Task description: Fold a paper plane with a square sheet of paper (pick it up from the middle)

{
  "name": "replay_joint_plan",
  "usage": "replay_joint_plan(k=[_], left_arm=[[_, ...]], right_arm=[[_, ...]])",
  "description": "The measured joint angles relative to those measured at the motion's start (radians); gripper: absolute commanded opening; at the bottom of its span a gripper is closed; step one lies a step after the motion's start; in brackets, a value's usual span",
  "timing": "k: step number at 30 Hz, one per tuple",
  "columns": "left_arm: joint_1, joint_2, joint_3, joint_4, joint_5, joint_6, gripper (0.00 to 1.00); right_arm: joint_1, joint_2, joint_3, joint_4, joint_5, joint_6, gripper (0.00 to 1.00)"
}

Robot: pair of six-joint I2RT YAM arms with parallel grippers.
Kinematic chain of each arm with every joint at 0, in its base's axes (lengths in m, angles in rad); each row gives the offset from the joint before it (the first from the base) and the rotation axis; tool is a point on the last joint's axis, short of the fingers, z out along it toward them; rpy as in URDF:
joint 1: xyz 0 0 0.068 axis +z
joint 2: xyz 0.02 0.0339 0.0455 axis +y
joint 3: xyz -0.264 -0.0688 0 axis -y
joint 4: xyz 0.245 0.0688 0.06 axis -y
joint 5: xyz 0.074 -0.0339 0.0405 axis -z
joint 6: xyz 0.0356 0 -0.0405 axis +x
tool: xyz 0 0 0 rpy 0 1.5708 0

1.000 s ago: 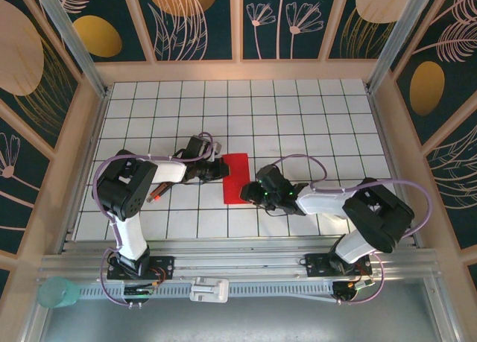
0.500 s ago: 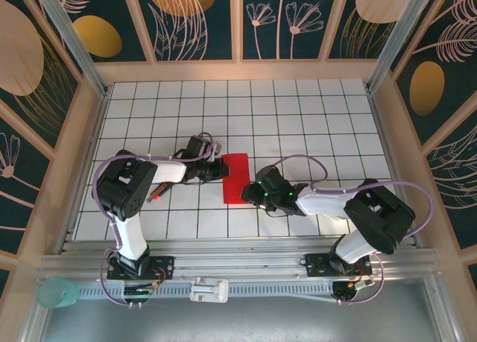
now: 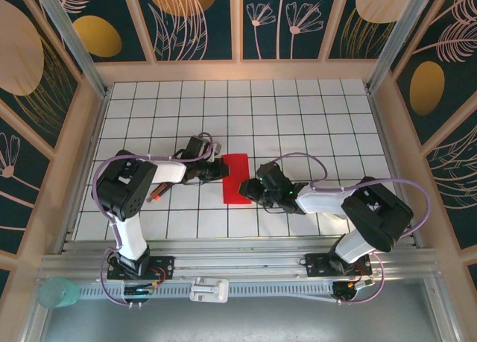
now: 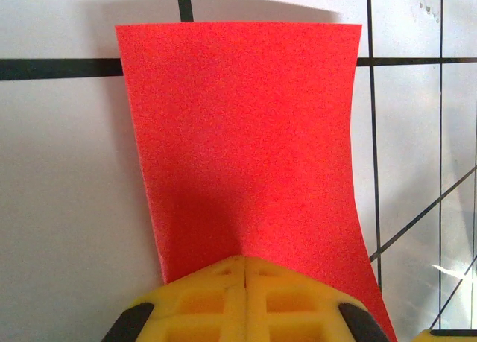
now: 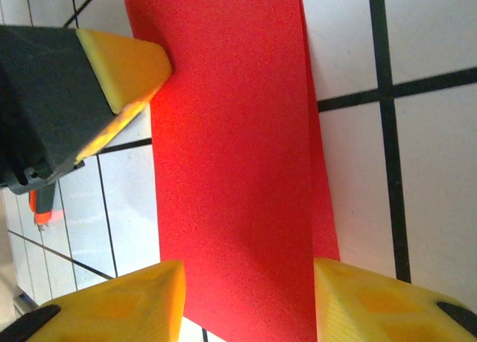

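Since a second ago the right gripper point(image 3: 252, 188) has crept up and leftward, from just off the red sheet's near corner to over its near right edge, while the left arm and the sheet have held their places. Its own wrist view shows its yellow fingers point(image 5: 141, 301) standing apart, one on either side of the near end of the strip, seemingly lined up to take hold of or press that end. The square sheet of paper point(image 3: 237, 176) lies mid-table between the two arms, already doubled into a tall narrow strip: a second layer peeks out along its right edge in the right wrist view. It is thin, matte, finely grained and bright red. Just beyond, the left gripper point(image 3: 218, 168) has its blocky yellow fingers pressed together on the strip's left edge. This likely anchors the paper so it cannot slide during the next fold. Ahead of that clamp the sheet bows slightly and throws a soft shadow. Farther off, the glossy white table point(image 3: 298, 111) runs back in black-lined square tiles.
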Motion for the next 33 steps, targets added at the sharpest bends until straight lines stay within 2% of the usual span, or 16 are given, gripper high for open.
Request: replay_joint_plan(k=[11, 21, 30, 31, 33], left_arm=[[0.000, 0.000, 0.000, 0.000, 0.000, 0.000, 0.00], [0.000, 0.000, 0.001, -0.001, 0.000, 0.001, 0.00], [0.000, 0.000, 0.008, -0.017, 0.000, 0.004, 0.00], [0.000, 0.000, 0.010, -0.022, 0.000, 0.004, 0.01], [0.000, 0.000, 0.015, -0.031, -0.001, 0.004, 0.09]], right_arm=[[-0.077, 0.064, 0.006, 0.112, -0.068, 0.014, 0.31], [-0.138, 0.163, 0.044, 0.159, -0.118, 0.014, 0.24], [-0.165, 0.230, 0.092, 0.193, -0.166, 0.006, 0.09], [-0.166, 0.236, 0.094, 0.193, -0.171, 0.005, 0.08], [-0.167, 0.238, 0.094, 0.192, -0.177, 0.012, 0.05]])
